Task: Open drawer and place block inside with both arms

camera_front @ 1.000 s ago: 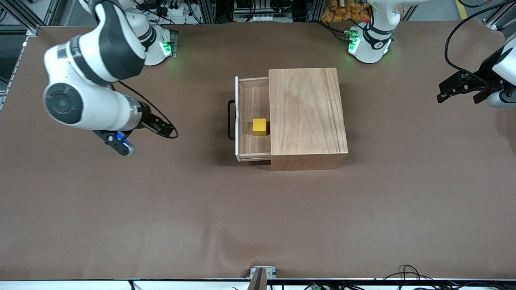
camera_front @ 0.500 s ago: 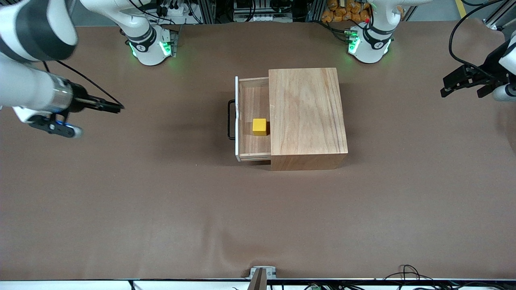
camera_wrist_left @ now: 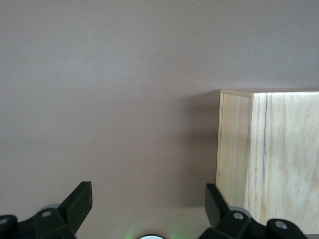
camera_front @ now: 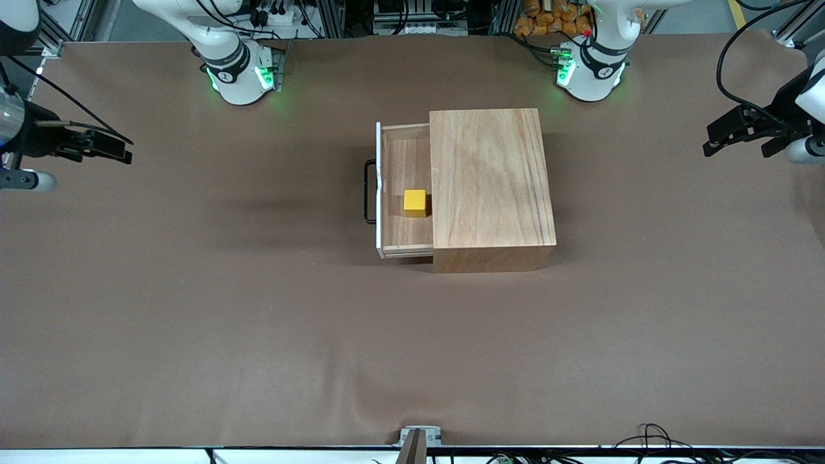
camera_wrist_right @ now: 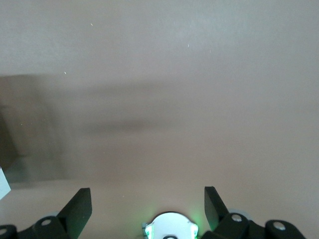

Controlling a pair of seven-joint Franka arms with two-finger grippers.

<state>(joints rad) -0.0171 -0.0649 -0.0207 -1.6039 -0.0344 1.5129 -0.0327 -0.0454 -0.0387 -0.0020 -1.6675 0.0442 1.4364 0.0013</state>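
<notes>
The wooden box [camera_front: 491, 187] stands mid-table with its drawer [camera_front: 405, 235] pulled out toward the right arm's end, black wire handle [camera_front: 368, 191] on its white-edged front. The yellow block [camera_front: 416, 202] sits inside the drawer. My right gripper [camera_front: 119, 148] is open and empty over the table's edge at the right arm's end; in the right wrist view [camera_wrist_right: 148, 201] it has only bare table under it. My left gripper [camera_front: 712, 143] is open and empty over the left arm's end; the left wrist view [camera_wrist_left: 148, 203] shows it and a corner of the box [camera_wrist_left: 269, 159].
The two arm bases with green-lit rings [camera_front: 235, 71] [camera_front: 590, 67] stand along the table's edge farthest from the front camera. Cables and racks lie past that edge. A small metal bracket [camera_front: 419, 437] sits at the edge nearest the front camera.
My right arm has swung away from the drawer toward its own end of the table and up. My left gripper has barely moved. The drawer and block have stayed still.
</notes>
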